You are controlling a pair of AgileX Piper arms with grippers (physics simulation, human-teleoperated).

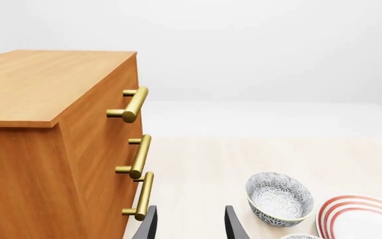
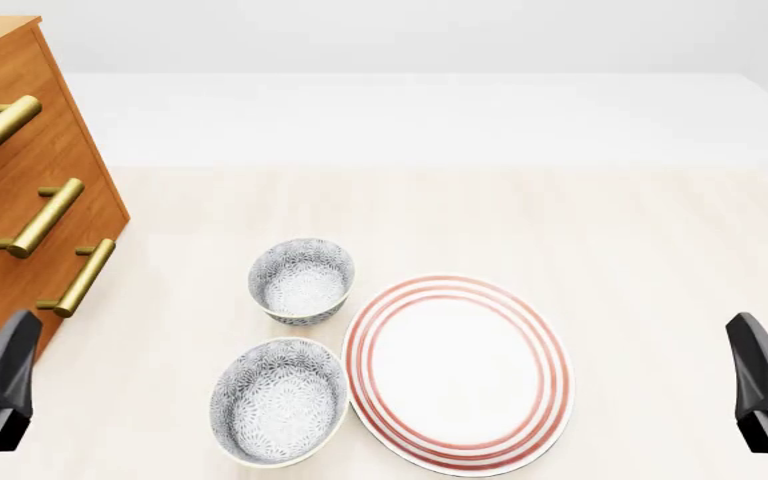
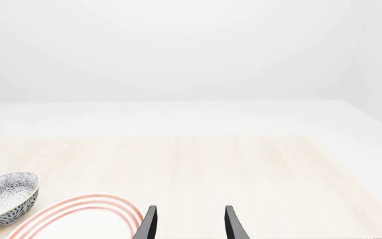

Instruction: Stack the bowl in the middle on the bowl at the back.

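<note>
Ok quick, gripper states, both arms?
Left gripper: open, holding nothing, short of the bowls.
Right gripper: open, holding nothing, over bare table beside the plate.

Left gripper (image 1: 190,224) hangs with fingers apart over the pale table (image 1: 198,164). Wooden drawer cabinet (image 1: 45,139) with brass handles (image 1: 135,104) alongside; ahead, the back bowl (image 1: 278,198) sits beside the red-ringed plate (image 1: 363,219).

- A wooden drawer chest (image 2: 17,200) with three brass handles (image 2: 40,218) stands at the table's (image 2: 651,260) left edge.
- A red-ringed white plate (image 2: 458,372) lies near the table's front edge.
</note>
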